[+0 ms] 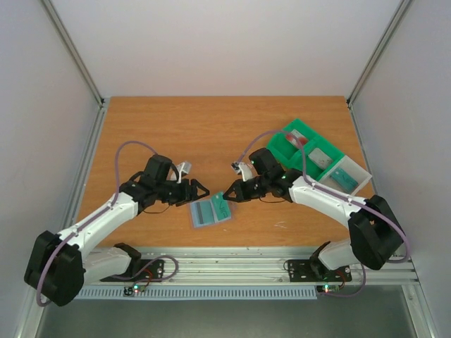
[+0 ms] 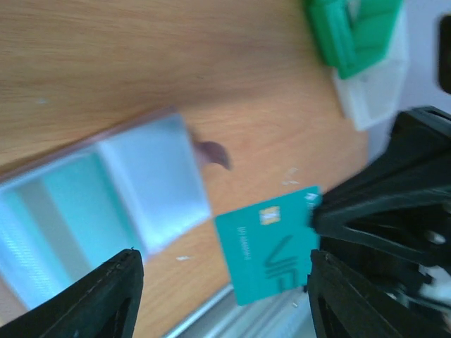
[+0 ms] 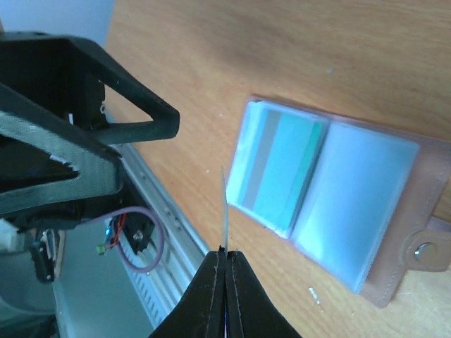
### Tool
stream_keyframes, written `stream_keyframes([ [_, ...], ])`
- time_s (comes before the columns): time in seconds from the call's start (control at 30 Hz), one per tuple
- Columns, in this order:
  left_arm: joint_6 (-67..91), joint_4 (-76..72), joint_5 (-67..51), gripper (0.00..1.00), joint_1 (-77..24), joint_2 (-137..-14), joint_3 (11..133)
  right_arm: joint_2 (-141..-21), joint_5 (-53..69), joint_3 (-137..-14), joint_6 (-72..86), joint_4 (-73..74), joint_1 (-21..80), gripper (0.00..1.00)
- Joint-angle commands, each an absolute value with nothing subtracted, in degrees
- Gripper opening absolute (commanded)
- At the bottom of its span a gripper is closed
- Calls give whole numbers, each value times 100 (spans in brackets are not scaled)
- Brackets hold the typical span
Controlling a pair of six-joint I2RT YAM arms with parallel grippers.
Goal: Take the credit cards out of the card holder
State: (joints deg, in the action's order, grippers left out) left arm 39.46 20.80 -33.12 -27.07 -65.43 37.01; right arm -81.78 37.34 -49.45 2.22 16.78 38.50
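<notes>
Teal-green plastic card (image 2: pixel 271 243) is out, pinched in the closed right gripper (image 3: pixel 227 252); left gripper (image 1: pixel 196 190) gapes empty beside the open tan bifold card holder (image 3: pixel 352 197) on the wooden table (image 1: pixel 176 127), one grey-striped card (image 3: pixel 278 169) left inside.

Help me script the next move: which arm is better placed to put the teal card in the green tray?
Right. Its jaws pinch the teal card, and the green tray lies on its side; the left jaws are open, empty.
</notes>
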Motion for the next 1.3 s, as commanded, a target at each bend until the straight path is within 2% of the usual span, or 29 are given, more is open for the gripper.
stream_keyframes([
  [0.0, 3739, 1906, -4459, 65, -2716, -6323, 3892, -7948, 4336, -4921, -268, 1739, 3832, 1],
  [0.23, 3707, 1806, -5159, 65, -2716, -6270, 3942, -7675, 5046, -4601, -133, 993, 3825, 1],
  [0.4, 3687, 1745, -5531, 62, -2716, -6133, 3948, -7589, 5245, -4608, -141, 980, 3826, 1],
  [0.6, 3694, 1713, -5827, 46, -2716, -6123, 3952, -7546, 5447, -4549, -10, 707, 3825, 1],
  [0.87, 3856, 1416, -6080, 8, -2716, -6082, 3843, -7577, 5493, -4552, 176, 631, 3826, 1],
  [0.93, 3994, 1178, -6171, 3, -2716, -6098, 3769, -7576, 5493, -4550, 219, 592, 3831, 1],
  [1.2, 4298, 716, -6327, 0, -2716, -6142, 3631, -7675, 5451, -4579, 384, 461, 3809, 1],
  [1.27, 4319, 680, -6330, 1, -2716, -6143, 3638, -7690, 5385, -4573, 530, 404, 3794, 6],
])
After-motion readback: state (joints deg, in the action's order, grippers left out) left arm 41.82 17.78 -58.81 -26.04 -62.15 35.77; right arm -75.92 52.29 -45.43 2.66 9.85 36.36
